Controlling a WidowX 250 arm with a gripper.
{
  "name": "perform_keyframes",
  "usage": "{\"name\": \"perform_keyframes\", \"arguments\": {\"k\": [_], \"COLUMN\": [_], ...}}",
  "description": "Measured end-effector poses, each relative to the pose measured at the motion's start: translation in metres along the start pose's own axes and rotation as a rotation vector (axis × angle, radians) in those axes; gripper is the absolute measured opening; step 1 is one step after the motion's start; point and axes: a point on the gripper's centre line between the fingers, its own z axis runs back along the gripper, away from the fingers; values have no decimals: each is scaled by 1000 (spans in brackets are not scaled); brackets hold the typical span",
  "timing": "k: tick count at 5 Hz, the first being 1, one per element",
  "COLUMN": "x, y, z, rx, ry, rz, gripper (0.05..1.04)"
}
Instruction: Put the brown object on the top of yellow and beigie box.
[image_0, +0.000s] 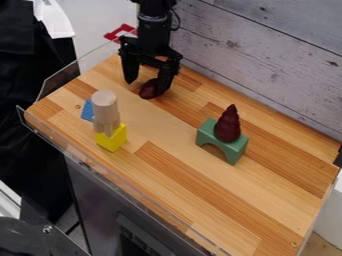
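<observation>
Camera view: the gripper (147, 84) hangs over the far left part of the table (200, 192), its two fingers well apart, one on each side. The brown object (149, 89) lies on the wood below and between them, nearer the right finger; whether that finger touches it, I cannot tell. The job in hand looks like the pick-up. It would be best to shift slightly right so that the object sits midway, go down low, then close softly, since its rounded shape may roll or slip. The target is the beige cylinder (105, 105) standing on a beige arch (107, 127) on the yellow block (112, 138), at the near left. That tower looks easy to topple, so lift well above it, come down straight, centre the object and let go gently.

A blue block (87, 110) is just beside the tower; to the right, a dark red cone (228, 125) stands on a green arch (222, 143). Strip wood makes up the top, with a clear guard (63, 80) along the left. Behind it is a grey plank wall (267, 55); dark cloth (20, 65) hangs at the left.
</observation>
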Motion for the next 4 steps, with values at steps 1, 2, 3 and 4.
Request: {"name": "perform_keyframes", "arguments": {"k": [1, 2, 3, 4], "x": [0, -1, 0, 1], "y": [1, 1, 2, 3], "z": [-1, -6, -7, -7], "rx": [0, 0, 6, 8], "ry": [-2, 14, 13, 6], "rz": [3, 20, 30, 47], "gripper": [1000, 1000, 993, 925]}}
